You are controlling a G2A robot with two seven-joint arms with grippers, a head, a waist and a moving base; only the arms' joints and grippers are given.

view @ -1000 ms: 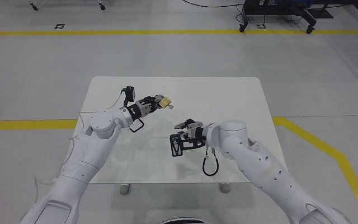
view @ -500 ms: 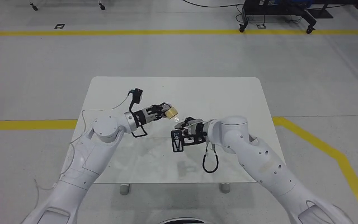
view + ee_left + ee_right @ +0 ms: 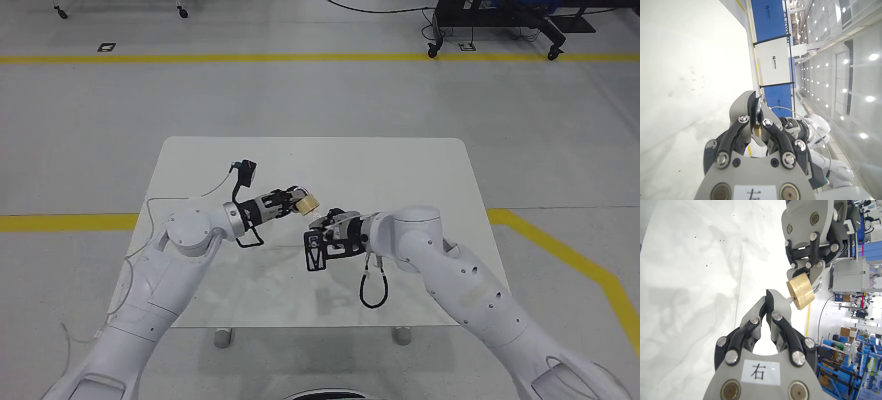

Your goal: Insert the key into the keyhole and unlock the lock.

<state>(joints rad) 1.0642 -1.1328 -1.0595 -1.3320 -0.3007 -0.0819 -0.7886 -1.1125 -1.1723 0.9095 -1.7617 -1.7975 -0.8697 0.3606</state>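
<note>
Illumination was bright and even, supplied by rows of ceiling lamps (image 3: 869, 98). The white tabletop (image 3: 687, 56) glared almost to washout in the left wrist view. Shadows (image 3: 668, 298) on it were soft and pale. Straight lines bowed near both wrist views' edges.

White table (image 3: 420, 160) with rounded corners, standing before me on a grey floor (image 3: 300, 90) marked with yellow lines. Its top carries a few small dark specks (image 3: 706, 265) and faint smudges.

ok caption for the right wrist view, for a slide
Right gripper shut and empty beside the key in the keyhole of the brass padlock gripped by the left gripper
</note>
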